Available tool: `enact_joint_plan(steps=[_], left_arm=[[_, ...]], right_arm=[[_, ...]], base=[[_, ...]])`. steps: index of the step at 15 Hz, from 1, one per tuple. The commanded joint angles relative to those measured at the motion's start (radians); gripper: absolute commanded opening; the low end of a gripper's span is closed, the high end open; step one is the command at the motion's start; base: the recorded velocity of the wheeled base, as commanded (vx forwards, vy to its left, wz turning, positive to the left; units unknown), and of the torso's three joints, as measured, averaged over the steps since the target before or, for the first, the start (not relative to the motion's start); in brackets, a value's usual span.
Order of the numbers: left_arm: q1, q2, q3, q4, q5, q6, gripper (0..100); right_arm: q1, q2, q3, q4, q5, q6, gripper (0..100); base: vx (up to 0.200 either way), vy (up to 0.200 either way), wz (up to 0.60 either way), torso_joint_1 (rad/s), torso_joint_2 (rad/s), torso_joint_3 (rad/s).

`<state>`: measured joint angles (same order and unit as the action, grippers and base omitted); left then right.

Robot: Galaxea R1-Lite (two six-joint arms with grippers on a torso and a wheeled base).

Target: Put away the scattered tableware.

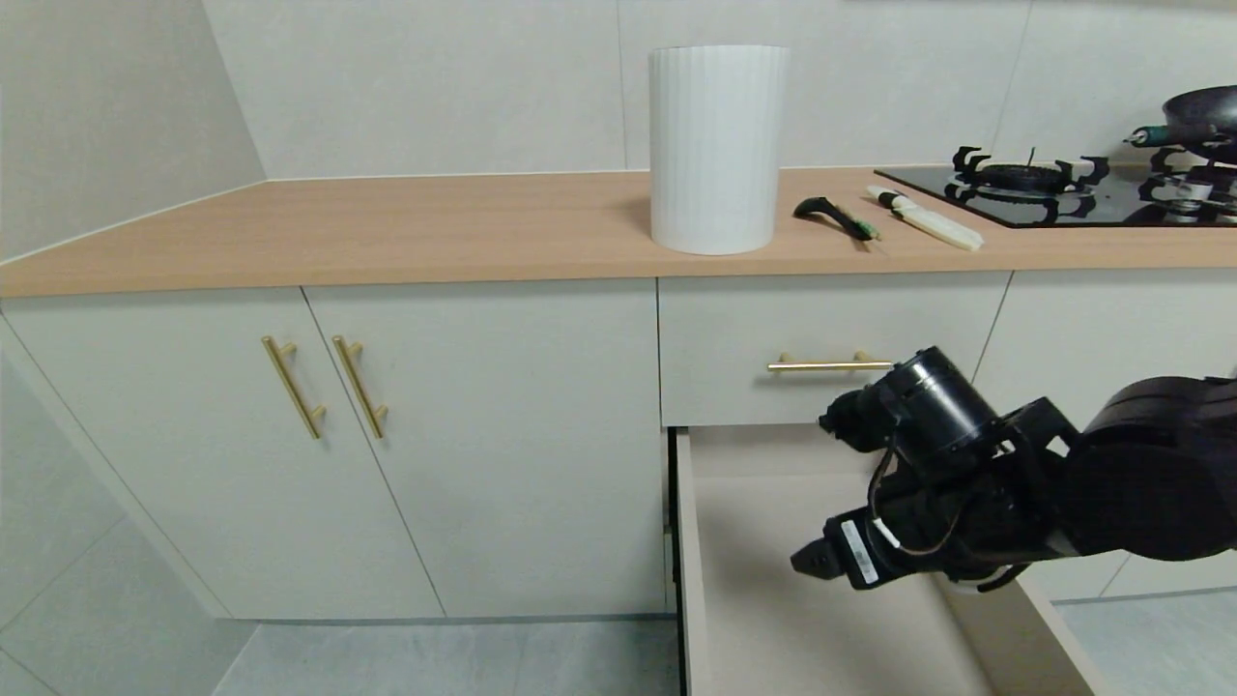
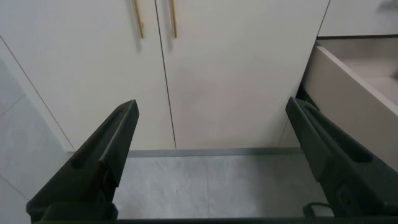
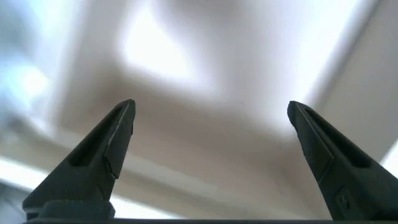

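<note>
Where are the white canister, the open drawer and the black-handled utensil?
white canister (image 1: 715, 145), head view, middle of its ribbed side.
open drawer (image 1: 763, 580), head view, bare floor inside it.
black-handled utensil (image 1: 837, 216), head view, on its handle.

White ribbed canister (image 1: 715, 145) on wooden counter (image 1: 387, 227); pan (image 1: 1203, 111) on black stove (image 1: 1111, 203).

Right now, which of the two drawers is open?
The lower drawer, pulled out with the right gripper over it; the upper drawer, with the gold handle, sits shut.
</note>
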<state>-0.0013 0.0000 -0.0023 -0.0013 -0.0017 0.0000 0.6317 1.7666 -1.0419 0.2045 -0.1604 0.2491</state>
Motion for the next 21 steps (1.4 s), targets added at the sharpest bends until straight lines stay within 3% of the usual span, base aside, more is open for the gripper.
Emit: enact_joint_plan(steps=[1,5,13,21], left_arm=[[0.0,0.002,0.001,0.0,0.0,0.0,100],[0.0,0.002,0.001,0.0,0.0,0.0,100],[0.0,0.002,-0.001,0.0,0.0,0.0,100],[0.0,0.002,0.001,0.0,0.0,0.0,100]], right_arm=[[-0.055,-0.098,0.002,-0.023,0.007,0.009,100],[-0.118,-0.141,0.008,-0.036,0.005,-0.033,100],[-0.142,-0.144,0.017,-0.071,-0.001,-0.059,100],[-0.142,-0.114,0.017,-0.071,-0.004,-0.06,100]], base=[[0.0,0.0,0.0,0.0,0.0,0.0],[0.0,0.0,0.0,0.0,0.0,0.0],[0.0,0.0,0.0,0.0,0.0,0.0],[0.0,0.0,0.0,0.095,-0.37,-0.282]])
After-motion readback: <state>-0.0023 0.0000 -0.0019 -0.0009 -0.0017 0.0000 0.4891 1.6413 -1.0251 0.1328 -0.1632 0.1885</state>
